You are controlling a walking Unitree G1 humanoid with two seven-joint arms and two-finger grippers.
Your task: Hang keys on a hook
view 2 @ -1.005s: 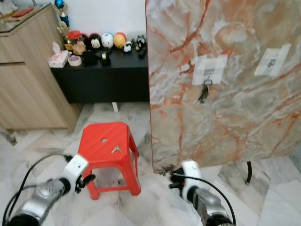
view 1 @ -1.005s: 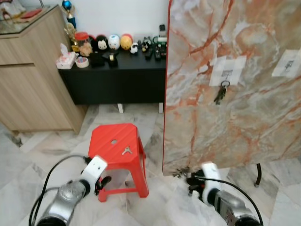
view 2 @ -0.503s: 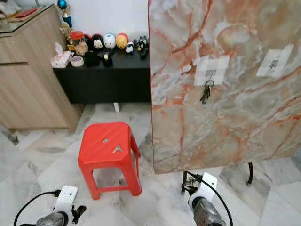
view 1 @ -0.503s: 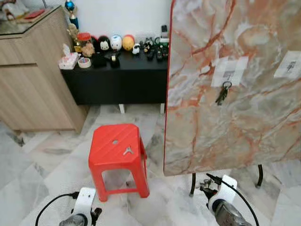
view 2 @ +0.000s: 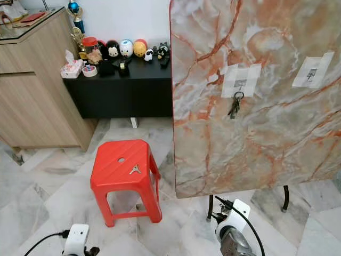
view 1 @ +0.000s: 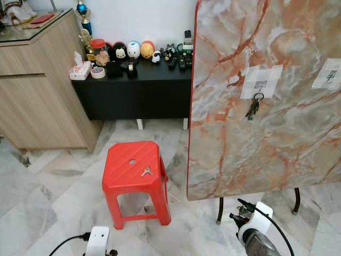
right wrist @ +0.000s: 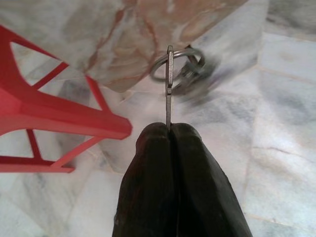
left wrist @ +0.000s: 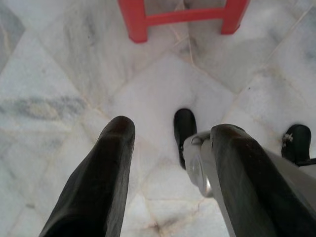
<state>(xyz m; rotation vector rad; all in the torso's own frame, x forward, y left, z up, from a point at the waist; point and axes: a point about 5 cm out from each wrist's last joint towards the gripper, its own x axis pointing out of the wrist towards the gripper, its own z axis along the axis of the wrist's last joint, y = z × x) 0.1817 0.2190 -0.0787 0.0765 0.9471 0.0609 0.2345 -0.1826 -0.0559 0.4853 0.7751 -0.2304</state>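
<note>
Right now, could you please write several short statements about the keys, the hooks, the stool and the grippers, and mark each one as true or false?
1. The right gripper is shut on a key with a ring. True.
2. Both hooks on the marble board carry keys. False: a key bunch hangs on the first hook; the second hook near the board's edge is bare.
3. A single key lies on the red stool. True.
4. The left gripper is shut on a key. False: its fingers are apart, with only floor between them.
5. The red stool stands on the black cabinet. False: it stands on the marble floor.
</note>
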